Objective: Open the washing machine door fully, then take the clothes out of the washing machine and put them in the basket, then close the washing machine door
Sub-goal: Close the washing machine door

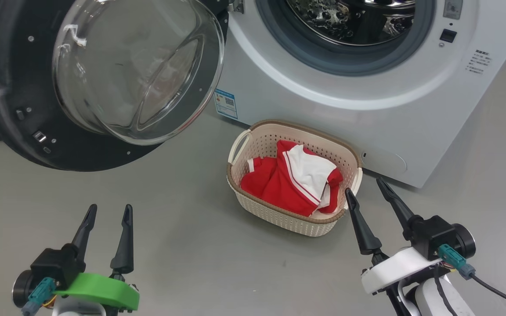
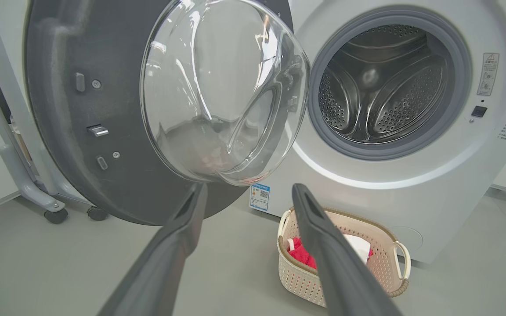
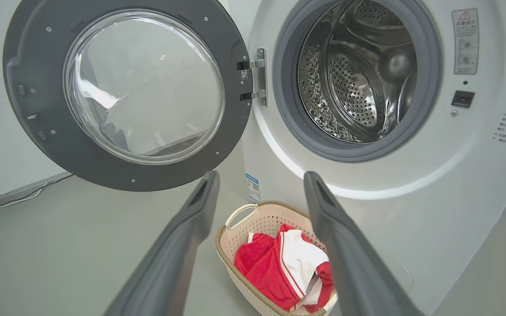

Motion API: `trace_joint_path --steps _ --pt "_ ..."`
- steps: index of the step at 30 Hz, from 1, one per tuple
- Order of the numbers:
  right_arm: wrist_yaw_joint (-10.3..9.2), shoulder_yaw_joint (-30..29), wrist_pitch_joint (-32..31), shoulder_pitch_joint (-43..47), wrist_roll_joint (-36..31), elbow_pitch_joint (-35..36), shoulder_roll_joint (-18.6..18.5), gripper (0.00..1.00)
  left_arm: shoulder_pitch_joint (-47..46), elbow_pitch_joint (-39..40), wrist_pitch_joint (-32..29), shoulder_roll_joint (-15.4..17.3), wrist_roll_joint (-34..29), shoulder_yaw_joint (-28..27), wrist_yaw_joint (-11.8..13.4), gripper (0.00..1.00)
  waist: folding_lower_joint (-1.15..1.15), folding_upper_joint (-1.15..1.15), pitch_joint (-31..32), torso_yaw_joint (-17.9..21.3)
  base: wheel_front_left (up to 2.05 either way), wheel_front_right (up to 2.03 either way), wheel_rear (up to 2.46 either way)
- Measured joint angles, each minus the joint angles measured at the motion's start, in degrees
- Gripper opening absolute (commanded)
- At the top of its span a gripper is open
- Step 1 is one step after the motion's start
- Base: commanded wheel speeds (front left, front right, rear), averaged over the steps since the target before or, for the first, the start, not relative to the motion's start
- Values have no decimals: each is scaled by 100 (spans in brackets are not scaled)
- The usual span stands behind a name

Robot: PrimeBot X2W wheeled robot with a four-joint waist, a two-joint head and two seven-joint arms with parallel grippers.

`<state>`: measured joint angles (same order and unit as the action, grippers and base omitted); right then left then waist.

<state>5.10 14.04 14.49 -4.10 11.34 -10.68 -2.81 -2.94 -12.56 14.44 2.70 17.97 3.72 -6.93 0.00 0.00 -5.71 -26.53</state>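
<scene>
Left gripper (image 1: 110,207), open and empty, points at the big round black-rimmed glass washing machine door (image 1: 139,74) standing wide just ahead of it: rigid, probably heavy, best pushed on the rim.

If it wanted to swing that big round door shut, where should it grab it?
Probably the washing machine door by its black rim at the free edge, opposite the hinge, coming from the left; the bulging glass looks too wide.
</scene>
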Motion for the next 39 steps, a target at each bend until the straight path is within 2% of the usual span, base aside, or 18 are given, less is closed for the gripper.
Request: trace_joint_path --steps 14,39 --pt "38 137 0 10 -38 -88 1 100 36 22 0 -8 -51 -114 7 100 0 0 135 -397 0 0 0" --pt "80 211 0 10 -27 -121 0 100 181 132 0 -10 -152 -169 7 100 0 0 139 -306 0 0 0"
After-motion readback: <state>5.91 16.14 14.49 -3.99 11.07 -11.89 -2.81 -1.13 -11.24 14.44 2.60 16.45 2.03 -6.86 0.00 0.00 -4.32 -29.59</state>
